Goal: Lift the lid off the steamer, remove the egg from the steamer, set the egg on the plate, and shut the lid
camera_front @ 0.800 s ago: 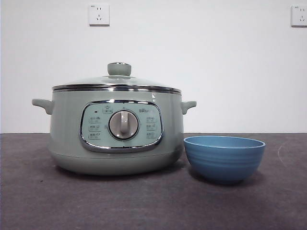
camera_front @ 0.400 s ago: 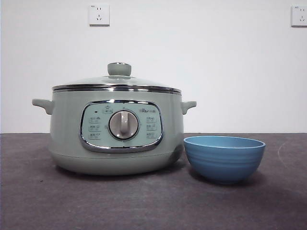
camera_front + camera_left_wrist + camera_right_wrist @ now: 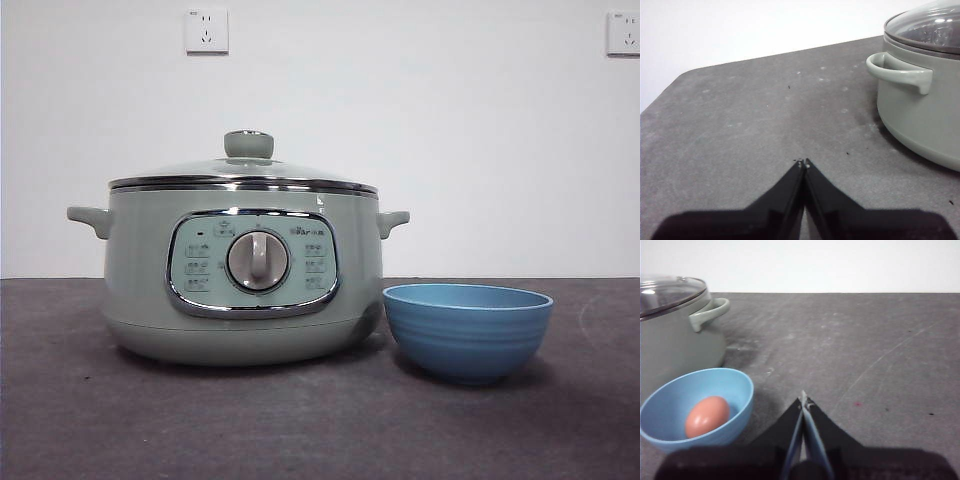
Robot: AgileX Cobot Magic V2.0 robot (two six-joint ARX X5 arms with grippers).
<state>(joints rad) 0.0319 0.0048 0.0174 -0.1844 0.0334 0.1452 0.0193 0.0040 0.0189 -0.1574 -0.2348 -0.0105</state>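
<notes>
Sage-green and chrome fill the front view: the steamer (image 3: 243, 275) stands on the dark counter (image 3: 300, 430) with the lid (image 3: 243, 176) seated flat on its rim, knob upright. Just beside it, close to touching, sits the blue plate (image 3: 467, 330), really a small bowl, set near enough that a carry from pot to dish would be short. From this low angle nothing inside either vessel can be seen, and no arm shows.

Over to the left wrist view. The left end effector (image 3: 802, 163) hangs above bare counter well apart from the steamer, its jaws pressed together at the tips and holding nothing. One side handle and the glass of the lid are visible; the lid lies closed, and what is under it cannot be made out.

The right wrist view settles the contents. The egg (image 3: 707, 416) lies in the bottom of the plate, beside the steamer whose lid is down. The right end effector (image 3: 803, 401) is near the plate but clear of it, jaws closed to a point and empty.

With the egg in the plate and the lid on, I judge the task essentially complete, both arms parked clear.
</notes>
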